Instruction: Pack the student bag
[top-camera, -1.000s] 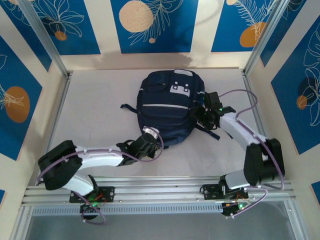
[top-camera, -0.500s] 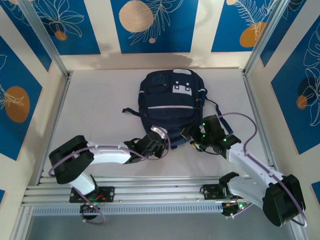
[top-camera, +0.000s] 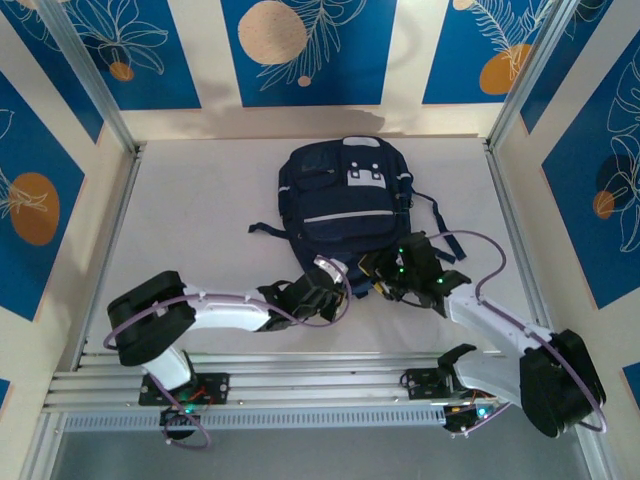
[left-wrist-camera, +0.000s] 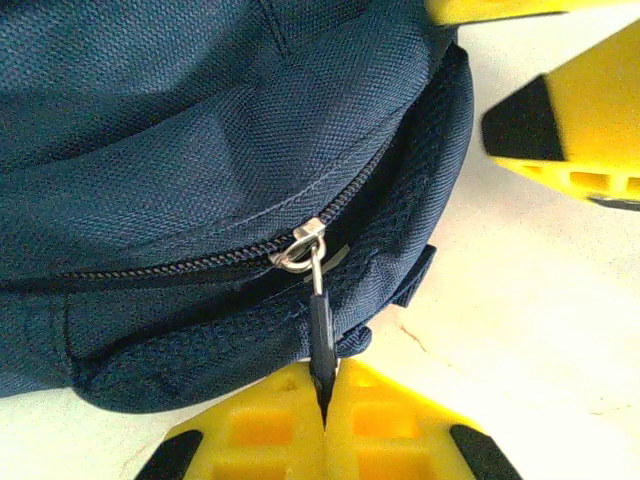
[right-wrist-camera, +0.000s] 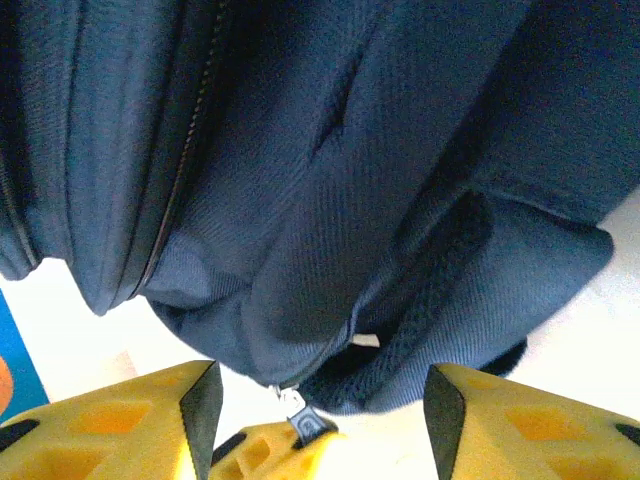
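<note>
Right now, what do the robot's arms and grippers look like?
The left arm and right arm are white tubes with bulky black joints, each trailing a thin purple cable. Small green lights dot them. Their fingers are blocky yellow plastic with black patches.

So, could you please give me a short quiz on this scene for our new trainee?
1. True or false: the left gripper is shut on the zipper pull of the student bag.
2. Pick one. The right gripper is: A open at the bag's end, B shut on a strap, C shut on a buckle.
3. In two words, what colour is the bag's fabric?
Key: 1 true; 2 A; 3 navy blue.
</note>
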